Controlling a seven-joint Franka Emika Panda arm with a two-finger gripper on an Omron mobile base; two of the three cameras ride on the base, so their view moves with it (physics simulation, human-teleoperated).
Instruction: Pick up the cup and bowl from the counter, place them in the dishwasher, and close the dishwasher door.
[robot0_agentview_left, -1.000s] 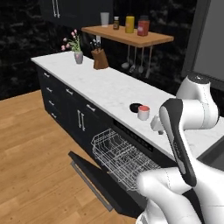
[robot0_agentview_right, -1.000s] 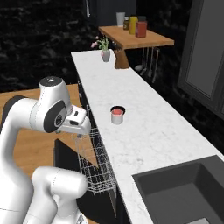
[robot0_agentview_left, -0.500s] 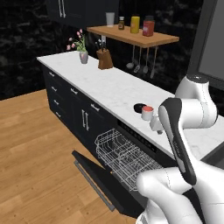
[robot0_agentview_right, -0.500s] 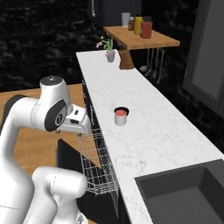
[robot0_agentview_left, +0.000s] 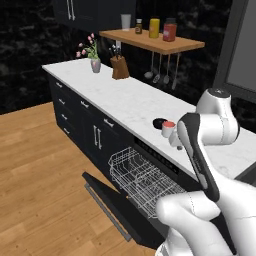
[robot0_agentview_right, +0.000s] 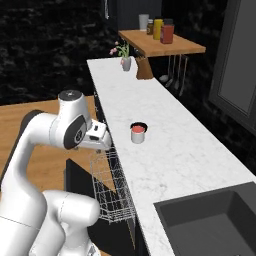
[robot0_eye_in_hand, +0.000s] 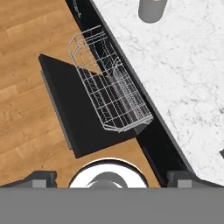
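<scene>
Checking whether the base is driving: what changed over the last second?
The whole scene shifted in both base views, so the camera moved with the base. The cup and bowl stayed together on the counter, the dishwasher door down, rack out, gripper open and empty.

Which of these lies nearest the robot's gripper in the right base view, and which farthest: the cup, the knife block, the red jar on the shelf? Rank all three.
1. The cup: on the counter, just right of the gripper, whose jaws are open.
2. The knife block: at the counter's far end, beside the flower vase.
3. The red jar: up on the wooden shelf, farthest.
</scene>
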